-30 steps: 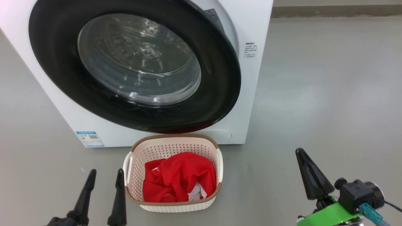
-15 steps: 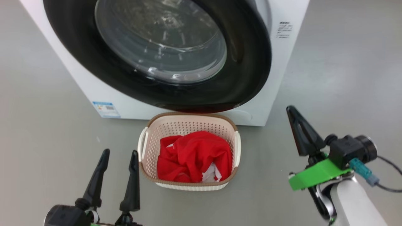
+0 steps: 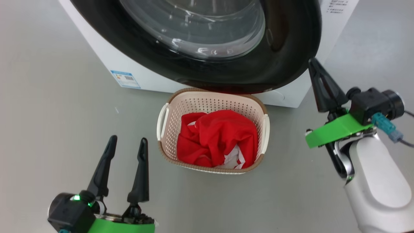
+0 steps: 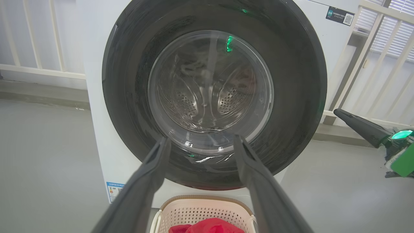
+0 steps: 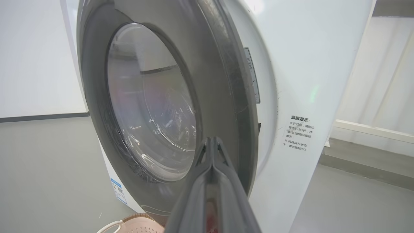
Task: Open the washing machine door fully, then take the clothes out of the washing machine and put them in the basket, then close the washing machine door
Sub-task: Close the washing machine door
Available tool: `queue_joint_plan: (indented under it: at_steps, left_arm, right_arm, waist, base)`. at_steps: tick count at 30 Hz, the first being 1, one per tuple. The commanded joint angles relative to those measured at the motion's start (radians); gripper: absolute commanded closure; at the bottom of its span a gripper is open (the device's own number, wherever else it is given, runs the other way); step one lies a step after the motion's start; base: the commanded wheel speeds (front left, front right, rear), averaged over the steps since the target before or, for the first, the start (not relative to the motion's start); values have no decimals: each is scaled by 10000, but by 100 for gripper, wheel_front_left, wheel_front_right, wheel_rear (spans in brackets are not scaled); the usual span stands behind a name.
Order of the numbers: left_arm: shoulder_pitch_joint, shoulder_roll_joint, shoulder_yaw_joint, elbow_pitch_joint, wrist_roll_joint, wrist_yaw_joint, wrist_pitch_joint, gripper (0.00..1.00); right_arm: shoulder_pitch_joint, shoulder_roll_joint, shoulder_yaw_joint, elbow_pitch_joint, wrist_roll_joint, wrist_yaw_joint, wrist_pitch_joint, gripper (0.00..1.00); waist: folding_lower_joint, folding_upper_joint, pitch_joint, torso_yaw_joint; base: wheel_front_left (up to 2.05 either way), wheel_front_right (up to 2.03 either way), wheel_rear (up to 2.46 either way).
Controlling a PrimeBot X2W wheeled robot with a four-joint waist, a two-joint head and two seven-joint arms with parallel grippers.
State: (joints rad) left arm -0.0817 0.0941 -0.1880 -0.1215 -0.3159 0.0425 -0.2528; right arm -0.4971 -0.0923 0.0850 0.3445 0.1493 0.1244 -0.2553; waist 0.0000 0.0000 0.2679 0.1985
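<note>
Judging by how things lie, the task is close to its end. The clothes (image 3: 216, 136) are a bundle of bright red fabric with a little white showing. They sit inside the cream perforated basket (image 3: 210, 103), which stands on the grey floor (image 3: 48, 113) right in front of the washing machine (image 5: 307, 48). The basket's far rim is tucked under the lower edge of the washing machine door (image 3: 291, 48). Through the door's clear glass bowl (image 3: 200, 29), the left wrist view looks into the steel drum (image 4: 203, 97). No red fabric shows in there, so the unloading looks done.

The door is swung across the opening, its glossy black rim facing the robot. In the right wrist view the rim stands clear of the white front, and the recess shows behind its edge. The door is not latched; it stands ajar. That leaves one step: a push to shut it.

The right gripper (image 3: 313, 63) has its two dark fingers pressed flat together, pinching nothing. Its tip is just beside the right edge of the door's rim; whether it touches the rim is not clear. That posture suits a push rather than a grasp.

The left gripper (image 3: 128, 139) hangs low over the floor to the left of the basket, fingers spread wide and empty, apart from basket and door alike.

A firm push on the rim's free edge should finish the job — the basket below looks low enough to stay out of the way.
</note>
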Motion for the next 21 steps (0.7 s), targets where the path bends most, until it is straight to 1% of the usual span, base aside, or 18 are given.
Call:
queue_joint_plan:
  at_steps: [1,10,21]
  left_arm:
    - [-381,31,301,-221,136,-109,-89,0]
    - [-628,-68,250,-64,179,-277,-89,0]
    - [-837,-140,213,141,269,-467,-89,0]
  right_arm:
    - [-469,6,253,-79,-42,63,-60,100]
    - [-1507,-264,139,577,-59,63,-63,100]
    - [-2953,-696,-224,1897,-141,63,-64,100]
  waist:
    - [0,0,297,180]
    - [0,0,586,263]
    - [0,0,825,428]
  base:
    - [0,0,0]
    - [0,0,0]
    - [0,0,0]
